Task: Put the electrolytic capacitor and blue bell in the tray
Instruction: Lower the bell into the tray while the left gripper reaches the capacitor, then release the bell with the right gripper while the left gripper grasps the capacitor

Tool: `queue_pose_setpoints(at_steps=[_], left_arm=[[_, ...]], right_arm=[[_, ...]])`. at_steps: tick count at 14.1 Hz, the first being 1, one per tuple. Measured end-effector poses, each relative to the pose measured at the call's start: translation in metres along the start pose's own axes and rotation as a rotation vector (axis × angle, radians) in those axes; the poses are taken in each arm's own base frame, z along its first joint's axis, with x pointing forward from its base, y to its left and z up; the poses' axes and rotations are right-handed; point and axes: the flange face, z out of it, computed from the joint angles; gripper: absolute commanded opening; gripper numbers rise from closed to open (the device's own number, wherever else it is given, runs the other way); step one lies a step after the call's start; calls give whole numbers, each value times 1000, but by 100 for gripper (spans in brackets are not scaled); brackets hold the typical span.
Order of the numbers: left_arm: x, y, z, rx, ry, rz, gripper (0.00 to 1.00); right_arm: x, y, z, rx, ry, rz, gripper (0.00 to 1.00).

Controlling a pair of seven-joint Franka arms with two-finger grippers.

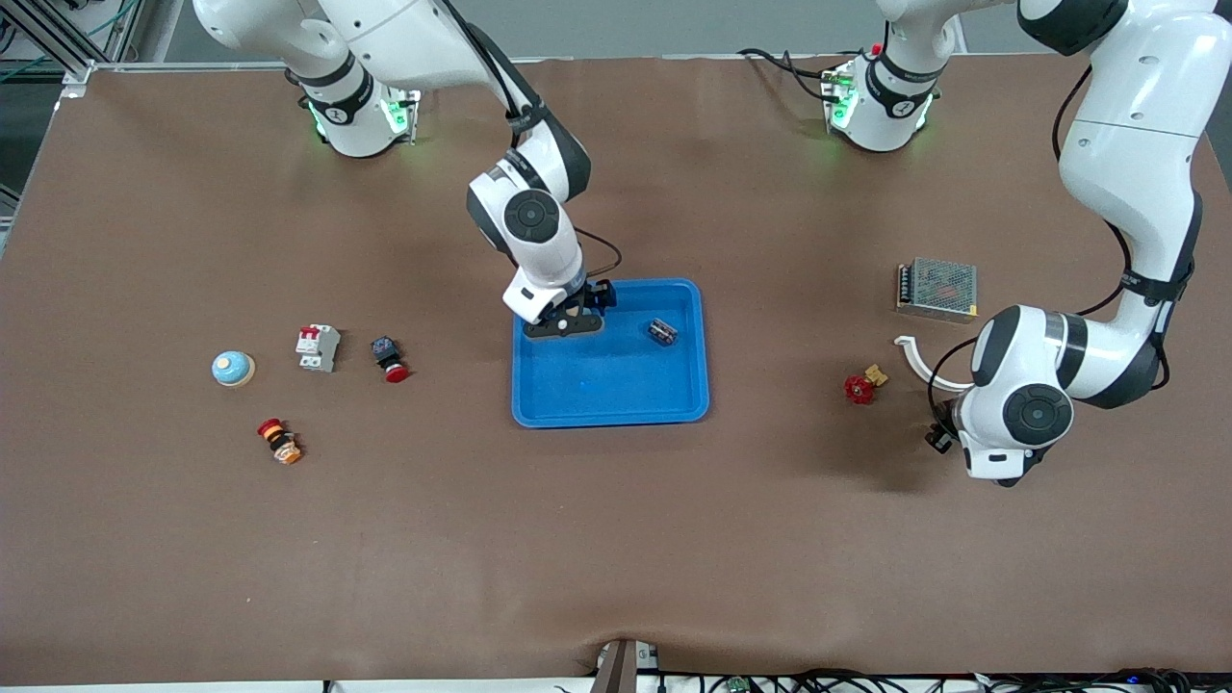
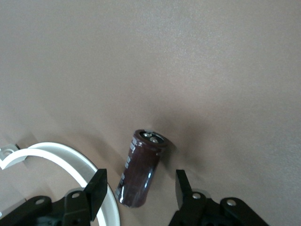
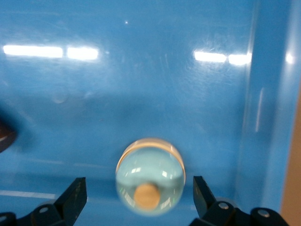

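The right gripper [image 1: 570, 322] hangs over the corner of the tray [image 1: 616, 404] that lies toward the right arm's base. Its fingers [image 3: 70, 197] stand wide apart, and between them in the right wrist view sits a pale blue bell [image 3: 150, 178] with a tan button on top, touching neither finger, over the tray's blue floor. In the front view the bell is hidden under the gripper. A dark capacitor [image 1: 661, 332] already lies in the tray, toward the left arm's end.

The left gripper [image 2: 141, 188] is low over the bare table at the left arm's end – its fingers [image 2: 96, 188] stand partly open on either side of a second, dark brown electrolytic capacitor [image 2: 140, 169] that lies on the table (a gap shows on each side, so no grip). A white curved strip [image 1: 914, 356] lies just beside it.

Another blue bell [image 1: 233, 368] rests on the table near the right arm's end, well apart from the tray
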Motion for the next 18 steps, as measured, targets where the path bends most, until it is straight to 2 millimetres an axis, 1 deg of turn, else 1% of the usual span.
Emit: queue_pose_setpoints(at_steps=[1,2,3,4,5,6,7,8,9,12,14,16,18], left_arm=[[0,0,1,1,-1,3,53],[0,0,2,0,-2,4,50],[-1,1,3,-1,-3,5,45],[-1,2,5,-3,-4,6,37],[-1,2,5,-5,-4,8,30],[-1,2,5,-6,-3,9,21],[-1,2,5,-7,-3,9,11],[-1,3,5,-8,-2,10,3],[-1,3,4,-10,-1,10,0],[-1,5,0,-22,4,11,0],[-3,11,-8,-37,10,17,0],[-8,18,-23,-57,14,27,0],[-16,25,-41,-65,1,31,0]], right_arm=[[0,-2,-26,-9,-24,-2,100],[0,-1,-58,-18,-49,-2,100],[1,5,-92,-26,-65,-7,100],[4,15,-125,-31,-68,-20,100],[8,30,-153,-33,-62,-37,100],[13,46,-175,-32,-55,-56,100],[20,64,-191,-28,-49,-76,100],[27,82,-202,-26,-45,-98,100],[35,100,-209,-31,-44,-115,100],[55,153,-213,-70,-57,-175,100],[67,191,-215,-80,-72,-204,100],[78,233,-218,-75,-86,-246,100],[89,284,-222,-63,-93,-294,100]])
